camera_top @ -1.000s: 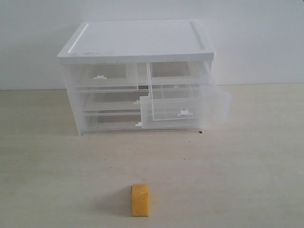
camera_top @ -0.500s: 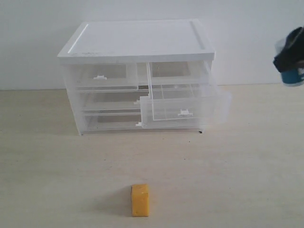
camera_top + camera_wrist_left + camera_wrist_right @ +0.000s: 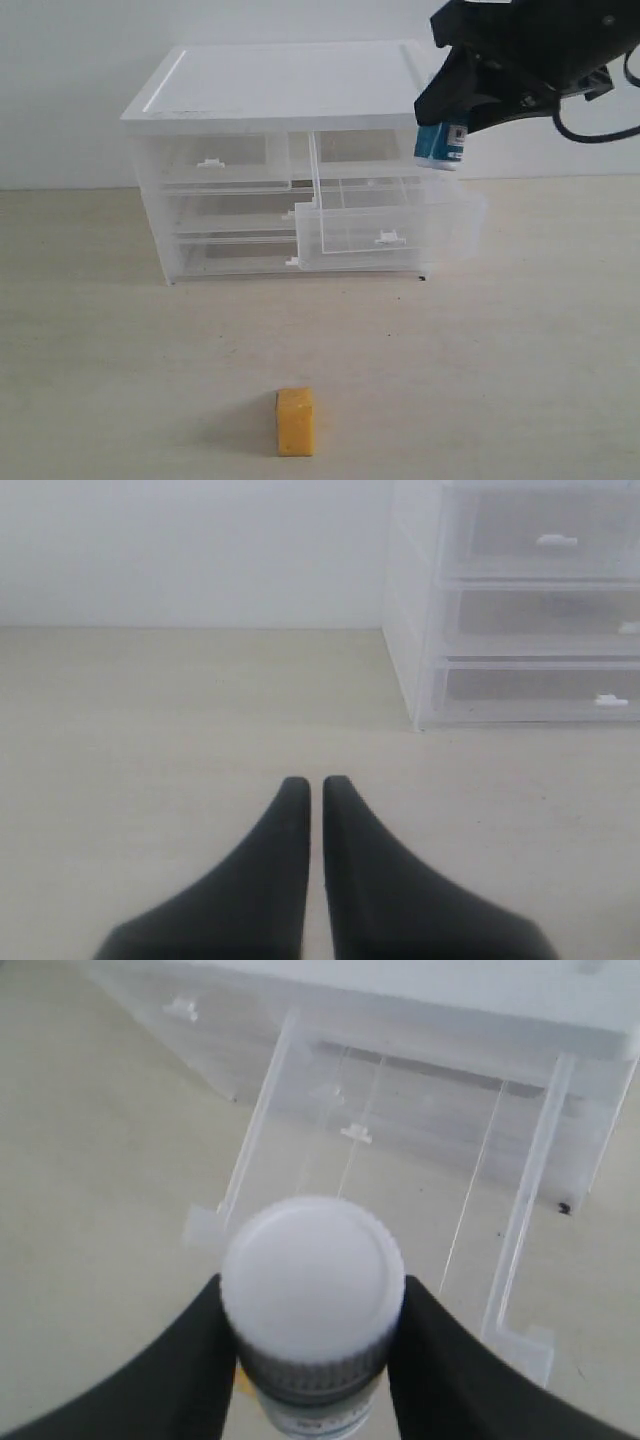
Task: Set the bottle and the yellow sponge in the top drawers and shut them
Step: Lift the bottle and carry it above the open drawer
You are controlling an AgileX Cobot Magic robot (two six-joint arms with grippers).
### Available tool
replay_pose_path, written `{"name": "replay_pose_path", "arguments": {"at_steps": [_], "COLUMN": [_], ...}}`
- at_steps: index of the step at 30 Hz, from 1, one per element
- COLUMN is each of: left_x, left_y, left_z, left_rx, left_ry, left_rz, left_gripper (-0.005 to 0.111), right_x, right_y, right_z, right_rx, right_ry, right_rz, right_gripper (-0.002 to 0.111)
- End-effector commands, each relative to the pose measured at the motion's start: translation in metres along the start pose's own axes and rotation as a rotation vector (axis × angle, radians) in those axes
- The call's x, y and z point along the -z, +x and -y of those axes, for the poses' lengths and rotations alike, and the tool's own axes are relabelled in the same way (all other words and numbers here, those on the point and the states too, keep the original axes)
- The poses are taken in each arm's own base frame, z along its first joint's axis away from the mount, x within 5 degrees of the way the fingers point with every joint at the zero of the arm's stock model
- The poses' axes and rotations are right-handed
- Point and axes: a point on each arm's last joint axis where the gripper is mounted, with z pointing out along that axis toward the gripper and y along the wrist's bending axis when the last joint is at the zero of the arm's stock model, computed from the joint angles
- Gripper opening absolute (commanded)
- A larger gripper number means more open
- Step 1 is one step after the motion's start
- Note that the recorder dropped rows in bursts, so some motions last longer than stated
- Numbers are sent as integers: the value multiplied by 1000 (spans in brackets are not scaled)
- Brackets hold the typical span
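The bottle [image 3: 440, 143], clamped in the right claw [image 3: 312, 1305], hangs above the open top drawer [image 3: 400, 225]; centre it between the walls, lower, then release. The left claw [image 3: 312, 790] is clenched, empty.

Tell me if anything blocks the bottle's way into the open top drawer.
Nothing visible does. The right gripper holds the bottle above the pulled-out top drawer, whose open top is uncovered and which looks empty. The sponge lies on the table well in front, out of the way.

The bottle [image 3: 438, 148] is teal, the sponge [image 3: 295, 422] orange-yellow
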Motion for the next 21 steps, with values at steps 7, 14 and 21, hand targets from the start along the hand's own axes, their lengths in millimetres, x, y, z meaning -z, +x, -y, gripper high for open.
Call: {"name": "replay_pose_path", "arguments": {"at_steps": [7,14,21], "left_x": [0,0,0], "left_y": [0,0,0], "left_z": [0,0,0], "left_rx": [7,7,7], "left_ry": [-2,-2,-2], "left_rz": [6,6,6], "left_gripper": [4,4,4], "right_x": [-30,-30,-45], "right_y": [-21,-25,-18], "right_z": [16,18,15], "right_rx": [-475,-553,-585], "right_ry": [-34,-29,-12], "right_rz": [143,203,252], "right_gripper": [0,0,0]}}
